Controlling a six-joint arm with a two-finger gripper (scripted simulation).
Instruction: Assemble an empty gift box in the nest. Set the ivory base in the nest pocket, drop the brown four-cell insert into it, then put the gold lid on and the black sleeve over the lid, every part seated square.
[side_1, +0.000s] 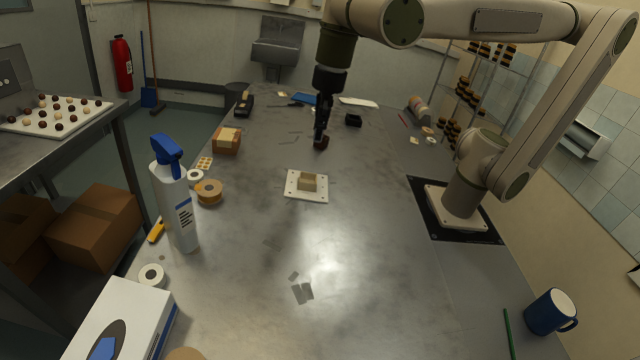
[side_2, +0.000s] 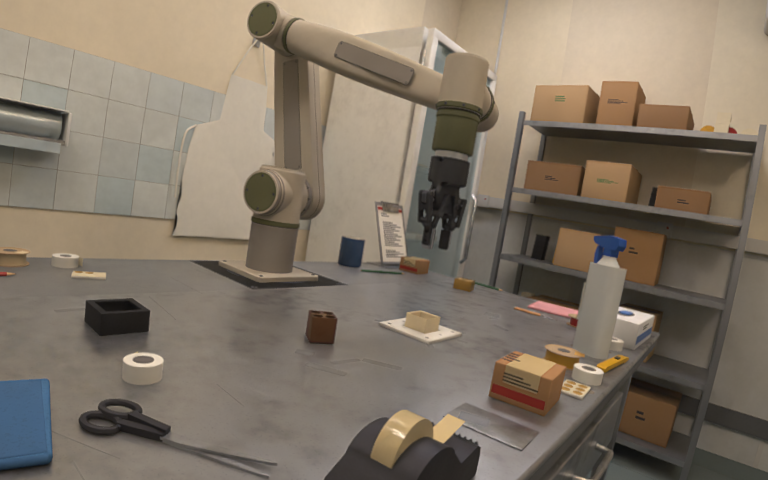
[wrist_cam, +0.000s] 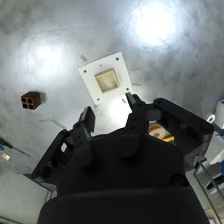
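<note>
The ivory base (wrist_cam: 107, 81) sits in the pocket of the white nest plate (side_1: 306, 185) at mid-table, its open top up. My gripper (side_2: 437, 242) hangs high above the table near the nest, open and holding nothing. The brown four-cell insert (side_2: 321, 326) stands on the table a short way from the nest, cells up as the wrist camera shows (wrist_cam: 30, 100). The black sleeve (side_2: 117, 315) lies further off on the far part of the table (side_1: 353, 120). I cannot pick out the gold lid with certainty.
A white spray bottle (side_1: 172, 195) with a blue head stands at the table's edge, with tape rolls (side_1: 208, 191) and a small labelled carton (side_1: 226, 140) beside it. Scissors (side_2: 127, 421), a tape dispenser (side_2: 405, 450) and a blue mug (side_1: 549, 312) lie around.
</note>
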